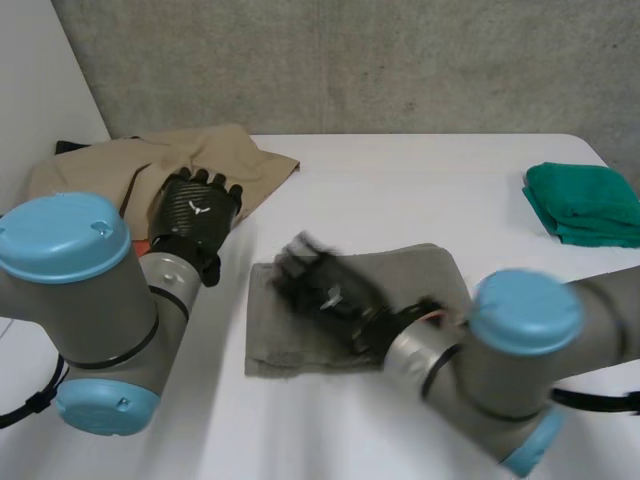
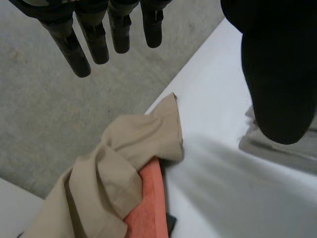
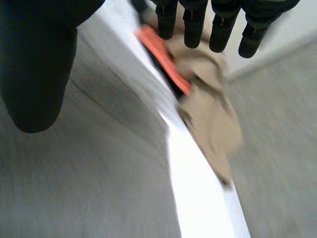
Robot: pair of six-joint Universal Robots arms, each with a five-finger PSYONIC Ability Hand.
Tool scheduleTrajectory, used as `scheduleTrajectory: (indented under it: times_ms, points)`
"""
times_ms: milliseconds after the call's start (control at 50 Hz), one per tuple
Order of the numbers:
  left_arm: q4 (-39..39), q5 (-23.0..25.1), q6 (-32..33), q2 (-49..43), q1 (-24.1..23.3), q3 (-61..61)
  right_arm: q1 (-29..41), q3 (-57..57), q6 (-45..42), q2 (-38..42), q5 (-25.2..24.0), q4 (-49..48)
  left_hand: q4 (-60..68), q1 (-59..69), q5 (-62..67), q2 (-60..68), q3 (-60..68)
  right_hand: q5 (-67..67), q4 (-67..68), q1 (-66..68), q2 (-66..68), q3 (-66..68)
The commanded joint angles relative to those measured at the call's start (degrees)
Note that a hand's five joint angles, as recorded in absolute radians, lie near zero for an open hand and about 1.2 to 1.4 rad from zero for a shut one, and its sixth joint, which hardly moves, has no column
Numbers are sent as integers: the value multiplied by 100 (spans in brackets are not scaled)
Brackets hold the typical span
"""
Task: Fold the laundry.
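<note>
A grey cloth (image 1: 418, 272) lies folded flat on the white table (image 1: 400, 190) in front of me. My right hand (image 1: 322, 287) hovers over its left part, fingers straight and apart from the thumb, holding nothing. In the right wrist view that hand (image 3: 34, 64) is open above the grey cloth (image 3: 74, 178). My left hand (image 1: 196, 214) hangs open at the near edge of a crumpled tan cloth (image 1: 150, 160) at the back left. In the left wrist view its fingers (image 2: 69, 44) are straight above the tan cloth (image 2: 124, 168).
An orange cloth (image 2: 148, 198) lies under the tan one by the table's left edge. A folded green cloth (image 1: 585, 202) sits at the far right. A corner of the grey cloth (image 2: 277, 148) shows beside my left thumb. A concrete wall stands behind the table.
</note>
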Motion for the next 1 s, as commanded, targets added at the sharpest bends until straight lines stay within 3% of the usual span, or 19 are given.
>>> scheduleTrajectory:
  times_ms: [20, 100, 200, 240, 260, 340, 400, 480, 620, 700, 780, 820, 840, 860, 960, 1000]
  points:
    - [342, 6, -5, -30, -489, 179, -1329, 659, 2067, -1018, 215, 385, -165, -119, -283, -168, -200, -277, -209, -302, -220, -220]
    - [588, 6, -31, -206, -841, 328, -1523, 835, 2245, -1045, 268, 903, -165, -119, -283, -168, -200, -277, -209, -302, -220, -220]
    - [598, 6, -49, -549, -1044, 487, -1962, 1081, 1490, -869, 435, 1379, -165, -119, -283, -168, -200, 115, 183, 89, 171, 172]
    - [597, 6, -49, -549, -1061, 470, -2129, 1099, 1183, -781, 592, 1440, -165, -119, -283, -168, -200, 1038, 1107, 1013, 1095, 1096]
    - [597, -3, -49, -549, -1053, 452, -2242, 1082, 894, -737, 767, 1441, -165, -119, -283, -168, -200, 2609, 2677, 2583, 2665, 2666]
    - [589, -12, -58, -514, -1018, 373, -2288, 994, 419, -746, 1154, 1388, -165, -119, -283, -168, -200, 6710, 6778, 6685, 6767, 6768]
    - [589, -12, -58, -453, -983, 303, -2218, 854, 215, -754, 1349, 1379, -165, -119, -283, -168, -200, 6723, 6791, 6698, 6780, 6780]
    - [589, -12, -58, -154, -755, 118, -1491, 415, 4, -763, 1569, 1309, -165, -119, -283, -168, -200, 6723, 6791, 6698, 6780, 6780]
    - [589, -29, -75, 215, -394, -146, -153, 36, -93, -720, 1499, 703, -165, -119, -283, -168, -200, 6723, 6791, 6698, 6780, 6780]
    - [589, -29, -75, 303, -244, -277, 699, 71, -417, -518, 1148, 106, -165, -119, -283, -168, -200, 6723, 6791, 6698, 6780, 6780]
    - [597, -38, -154, 312, -174, -383, 1175, 150, -1006, 105, 349, -264, -165, -119, -283, -168, -200, 6723, 6791, 6698, 6780, 6780]
    - [597, -38, -233, 304, -165, -383, 1167, 185, -1112, 151, 225, -308, -165, -119, -283, -168, -200, 5107, 5175, 5081, 5163, 5164]
    - [606, -38, -338, 295, -156, -374, 1158, 194, -1104, 142, 198, -335, -165, -119, -283, -168, -200, 1833, 1902, 1808, 1890, 1891]
    - [606, -38, -391, 295, -156, -357, 1167, 194, -1069, 125, 233, -335, -165, -119, -283, -168, -200, 102, 171, 77, 159, 160]
    - [624, -30, -734, 277, -182, -251, 887, 299, -210, -129, 602, -256, -165, -119, -283, -168, -200, -277, -209, -302, -220, -220]
    - [624, -47, -883, 268, -226, -120, 414, 483, 840, -706, 733, -203, -165, -119, -283, -168, -200, -277, -209, -302, -220, -220]
